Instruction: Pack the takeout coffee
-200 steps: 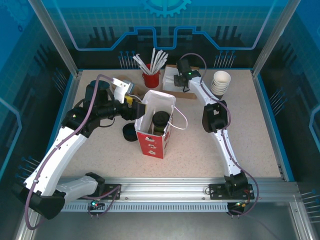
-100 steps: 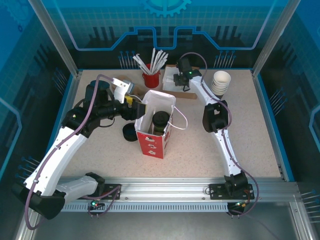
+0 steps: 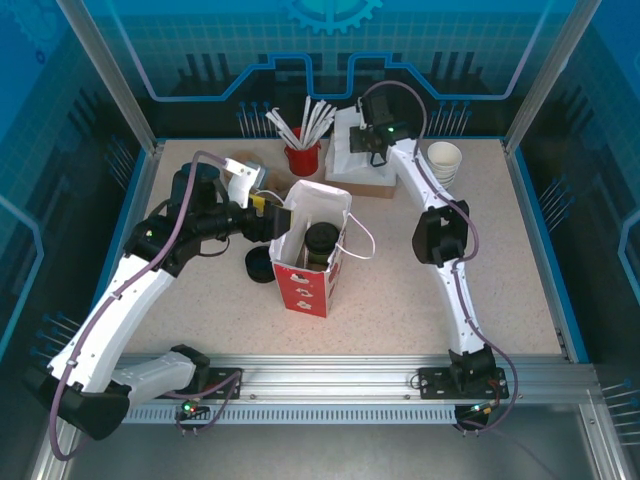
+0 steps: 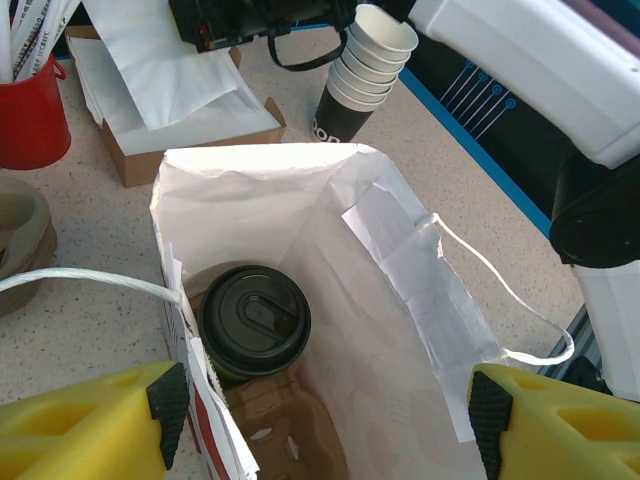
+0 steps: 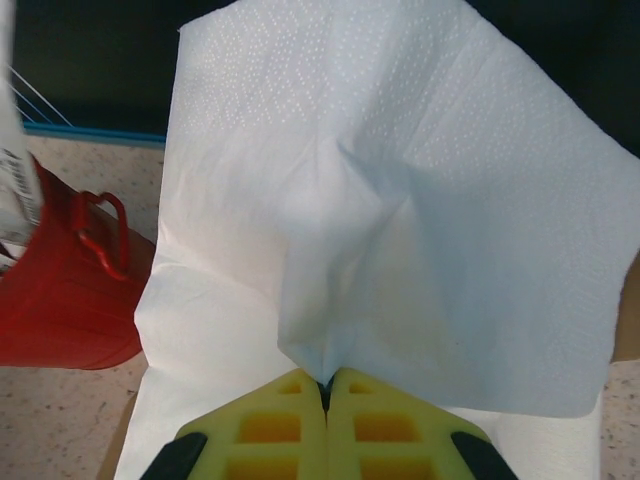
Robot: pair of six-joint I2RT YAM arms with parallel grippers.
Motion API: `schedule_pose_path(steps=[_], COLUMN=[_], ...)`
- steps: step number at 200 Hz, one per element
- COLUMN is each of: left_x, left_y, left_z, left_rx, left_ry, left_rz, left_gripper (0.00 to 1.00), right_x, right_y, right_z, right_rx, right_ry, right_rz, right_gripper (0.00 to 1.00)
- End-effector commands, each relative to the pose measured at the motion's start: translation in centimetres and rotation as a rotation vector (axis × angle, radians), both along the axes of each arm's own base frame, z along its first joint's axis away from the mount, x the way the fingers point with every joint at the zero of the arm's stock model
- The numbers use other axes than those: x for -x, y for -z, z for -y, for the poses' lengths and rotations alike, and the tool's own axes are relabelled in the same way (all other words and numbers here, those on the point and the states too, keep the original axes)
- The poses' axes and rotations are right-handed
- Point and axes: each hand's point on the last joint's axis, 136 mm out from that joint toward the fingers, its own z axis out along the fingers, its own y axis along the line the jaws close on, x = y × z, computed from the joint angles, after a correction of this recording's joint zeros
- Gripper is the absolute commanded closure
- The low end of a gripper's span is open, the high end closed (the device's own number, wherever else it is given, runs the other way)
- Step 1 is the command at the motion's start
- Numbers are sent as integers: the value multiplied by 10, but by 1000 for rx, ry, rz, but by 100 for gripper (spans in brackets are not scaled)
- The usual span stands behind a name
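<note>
The takeout coffee (image 3: 320,243), a dark cup with a round black lid (image 4: 255,322), stands inside the open white paper bag (image 3: 308,285) at mid-table. My left gripper (image 3: 268,218) is at the bag's back-left rim, open, with its yellow fingers spread wide on either side of the bag's mouth (image 4: 330,410). My right gripper (image 3: 362,140) is raised at the back of the table, shut (image 5: 326,380) on a pinched corner of a white napkin (image 5: 400,220). The napkin hangs spread out in front of the jaws.
A cardboard box of napkins (image 3: 365,180) lies under the right gripper. A red cup of straws (image 3: 302,158) stands to its left and a stack of lidless cups (image 3: 443,165) to its right. A low stack of black lids (image 3: 260,266) sits beside the bag.
My right gripper has shut on the napkin and lifted it up and back off the box. The left arm, the bag and the coffee have not moved.
</note>
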Motion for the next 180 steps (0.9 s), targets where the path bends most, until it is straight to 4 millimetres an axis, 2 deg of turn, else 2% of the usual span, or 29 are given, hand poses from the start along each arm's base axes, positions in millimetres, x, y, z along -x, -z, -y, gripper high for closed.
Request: schedule_pose_path(steps=[1,45,49,51,54,91,129,180], left_x=[2,-11,-12,-13,-14,-25,-24,-16], left_y=[-2,2,3,4,4,14,25,29], left_z=[-1,-11,-12,-12,-13,-24,-29,-23], left_rx=[18,8,8,8,8,-21,-34,4], left_ry=[-15,-118,-129,-135,-144,-230,-259,-235], left_rz=[0,-22,-26,-29,-32,-94,-166,-226], left_gripper=[24,24,23,24,23,22,21,28], right_x=[13,45,48,52,57,108,165,235], right_y=[-53,-116,-115,-128,-135,-192,-226,-249], right_z=[1,2,1,2,1,0,7,-14], right_rx=[-16,-57,-59,-67,-74,-177,-337,-612], right_ry=[-19,-31,-32,-34,-38,-59,-17,-89], right_rz=[52,88,82,99,106,117,32,-102], right_gripper=[100,100,100,100,100,100,100,100])
